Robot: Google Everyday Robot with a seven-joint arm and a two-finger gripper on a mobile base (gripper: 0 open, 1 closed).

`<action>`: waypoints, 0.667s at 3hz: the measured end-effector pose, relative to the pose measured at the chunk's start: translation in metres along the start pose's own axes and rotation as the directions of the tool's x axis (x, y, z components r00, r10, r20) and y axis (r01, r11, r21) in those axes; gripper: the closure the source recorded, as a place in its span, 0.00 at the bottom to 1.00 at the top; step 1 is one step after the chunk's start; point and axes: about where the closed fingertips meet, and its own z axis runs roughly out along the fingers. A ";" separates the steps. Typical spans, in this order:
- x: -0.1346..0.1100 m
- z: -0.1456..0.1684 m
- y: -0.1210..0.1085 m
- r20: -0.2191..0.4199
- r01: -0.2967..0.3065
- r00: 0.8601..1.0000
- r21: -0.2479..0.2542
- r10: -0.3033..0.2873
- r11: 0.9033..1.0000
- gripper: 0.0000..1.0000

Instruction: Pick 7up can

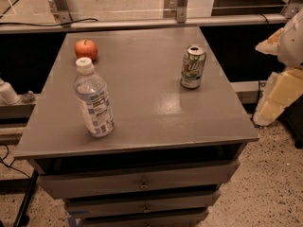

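Observation:
The 7up can [193, 66] stands upright on the right half of the grey cabinet top [142, 103]; it is green and white with a silver top. My gripper is in view. Its open fingers and cream-coloured arm segments [283, 79] show at the right edge of the camera view, beside the cabinet and well to the right of the can.
A clear water bottle [93, 99] with a white cap stands at the front left of the top. A red apple [86, 49] lies at the back left. Drawers sit below the top. A metal rail [142, 22] runs behind the cabinet.

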 end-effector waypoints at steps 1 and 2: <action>0.005 0.026 -0.022 0.130 -0.050 0.991 0.036 0.045 0.998 0.00; 0.006 0.056 -0.045 0.271 -0.120 0.957 0.041 0.105 0.992 0.00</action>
